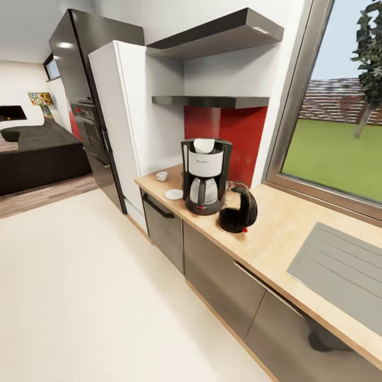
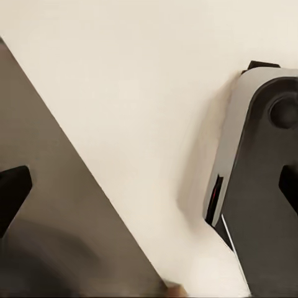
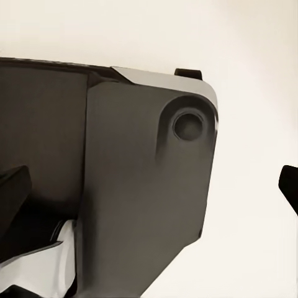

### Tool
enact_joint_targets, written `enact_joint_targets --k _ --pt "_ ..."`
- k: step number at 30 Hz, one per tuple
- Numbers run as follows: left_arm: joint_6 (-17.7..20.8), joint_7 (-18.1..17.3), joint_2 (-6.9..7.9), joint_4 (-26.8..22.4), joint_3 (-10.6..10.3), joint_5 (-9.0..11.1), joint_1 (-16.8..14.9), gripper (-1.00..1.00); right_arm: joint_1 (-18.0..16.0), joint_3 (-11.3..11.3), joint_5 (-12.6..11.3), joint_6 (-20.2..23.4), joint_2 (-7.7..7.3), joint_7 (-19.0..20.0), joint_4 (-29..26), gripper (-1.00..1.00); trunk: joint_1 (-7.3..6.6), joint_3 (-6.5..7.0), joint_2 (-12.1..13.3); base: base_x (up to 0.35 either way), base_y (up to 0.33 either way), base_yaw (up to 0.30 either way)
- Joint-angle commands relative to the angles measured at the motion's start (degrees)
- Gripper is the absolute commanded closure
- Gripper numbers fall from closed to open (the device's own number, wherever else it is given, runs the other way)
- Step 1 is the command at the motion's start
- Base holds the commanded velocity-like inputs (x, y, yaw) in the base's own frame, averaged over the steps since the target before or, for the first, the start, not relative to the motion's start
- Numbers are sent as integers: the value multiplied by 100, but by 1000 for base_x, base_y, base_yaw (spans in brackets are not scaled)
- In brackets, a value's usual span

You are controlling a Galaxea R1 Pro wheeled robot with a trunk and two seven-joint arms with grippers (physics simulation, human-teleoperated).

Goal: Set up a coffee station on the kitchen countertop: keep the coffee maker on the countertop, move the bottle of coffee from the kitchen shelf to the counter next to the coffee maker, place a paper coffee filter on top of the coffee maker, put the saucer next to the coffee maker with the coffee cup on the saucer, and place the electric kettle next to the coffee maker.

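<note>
Filter and kettle (image 1: 238, 210) set at my coffee maker (image 1: 205, 175); cup (image 1: 162, 175) sits off saucer (image 1: 173, 194); both tools released.

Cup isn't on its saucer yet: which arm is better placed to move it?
Left, probably: the cup and saucer sit left of the coffee maker, on that arm's side.
</note>
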Motion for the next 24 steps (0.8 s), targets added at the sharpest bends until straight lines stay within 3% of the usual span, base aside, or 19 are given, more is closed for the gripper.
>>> enact_joint_targets --k 1,8,24 --pt "1 42 -3 4 -7 35 -5 -100 -2 49 -59 -21 1 -18 5 -100 3 -15 -8 183 7 218" --pt "31 98 -10 3 0 18 -9 -100 -3 49 -56 -21 -6 -14 5 -100 3 -56 -8 267 110 218" --pt "33 110 -5 -14 4 51 -14 -100 -3 49 -56 -21 -7 4 5 -100 3 -150 -8 288 214 218"
